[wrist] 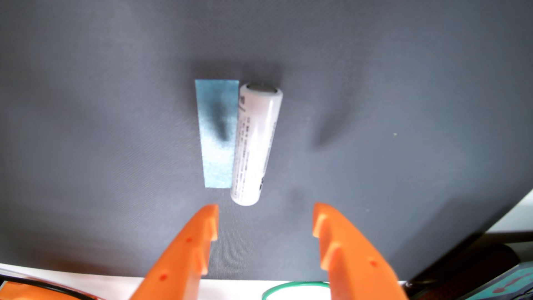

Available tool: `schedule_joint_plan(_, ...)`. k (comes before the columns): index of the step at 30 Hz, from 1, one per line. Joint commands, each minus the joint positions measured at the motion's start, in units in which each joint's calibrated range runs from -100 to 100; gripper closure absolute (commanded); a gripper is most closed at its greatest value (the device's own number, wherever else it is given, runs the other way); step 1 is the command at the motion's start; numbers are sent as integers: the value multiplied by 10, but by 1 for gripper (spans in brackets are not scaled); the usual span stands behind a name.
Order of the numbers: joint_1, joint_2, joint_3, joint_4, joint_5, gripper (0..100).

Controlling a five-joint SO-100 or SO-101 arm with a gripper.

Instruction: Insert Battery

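Note:
In the wrist view a white cylindrical battery (255, 144) with small grey print lies on a grey mat (101, 129), its metal end pointing away from me. A light blue strip of tape (217, 132) lies flat on the mat, touching the battery's left side. My gripper (265, 209) has two orange fingers that enter from the bottom edge. They stand wide apart and hold nothing. The fingertips (209, 213) are just short of the battery's near end. No battery holder shows in this view.
The mat's near edge meets a white surface (86, 277) at the bottom. A green ring (294, 288) lies there between the fingers. Dark objects (476, 268) sit at the bottom right corner, and an orange part with black cable (43, 288) at the bottom left.

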Motion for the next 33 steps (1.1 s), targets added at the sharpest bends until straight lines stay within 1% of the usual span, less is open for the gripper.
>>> schedule_joint_plan(1,1,-3,3,-13,1,81)
schedule_joint_plan(12,1,-2,23,-21,10,81)
schedule_joint_plan(17,-6,-1,62,-78,11,81)
schedule_joint_plan(21,-10,-1,75,-95,16,83)
schedule_joint_plan(25,-8,-1,76,-95,22,85)
schedule_joint_plan(33,-4,31,68,-95,24,85)
